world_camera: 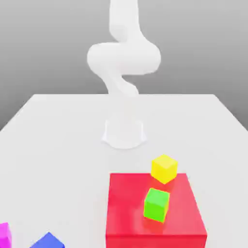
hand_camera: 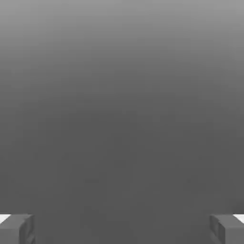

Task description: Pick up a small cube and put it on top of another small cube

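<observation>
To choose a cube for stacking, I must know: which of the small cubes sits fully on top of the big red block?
The green cube. It rests fully on the red block; the yellow cube stands at its far edge, while the blue cube and the magenta cube lie on the table.

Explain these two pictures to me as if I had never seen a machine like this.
The tall white shape is a simulated robot arm bolted to a white table. The exterior view is a camera off the arm, looking at it across the table. On the table sits a large red block, with a green cube on top and a yellow cube at its far edge. A blue cube and a magenta cube lie at the exterior view's lower left. The hand view looks out from the gripper: its two grey fingers stand wide open, holding nothing.
</observation>
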`<state>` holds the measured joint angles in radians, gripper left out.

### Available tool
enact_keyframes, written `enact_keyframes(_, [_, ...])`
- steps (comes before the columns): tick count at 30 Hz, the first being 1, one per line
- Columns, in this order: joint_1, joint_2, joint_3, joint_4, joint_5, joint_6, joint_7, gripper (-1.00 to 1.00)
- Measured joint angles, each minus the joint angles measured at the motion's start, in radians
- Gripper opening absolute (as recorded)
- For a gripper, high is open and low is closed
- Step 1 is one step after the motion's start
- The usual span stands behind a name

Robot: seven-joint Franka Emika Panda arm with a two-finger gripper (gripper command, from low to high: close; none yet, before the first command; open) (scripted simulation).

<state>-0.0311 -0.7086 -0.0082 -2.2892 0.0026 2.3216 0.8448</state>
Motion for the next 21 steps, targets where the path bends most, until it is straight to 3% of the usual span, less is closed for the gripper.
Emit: enact_keyframes(21, [-0.233, 0.768, -0.118, 0.091, 0.052, 0.181, 0.354, 0.0])
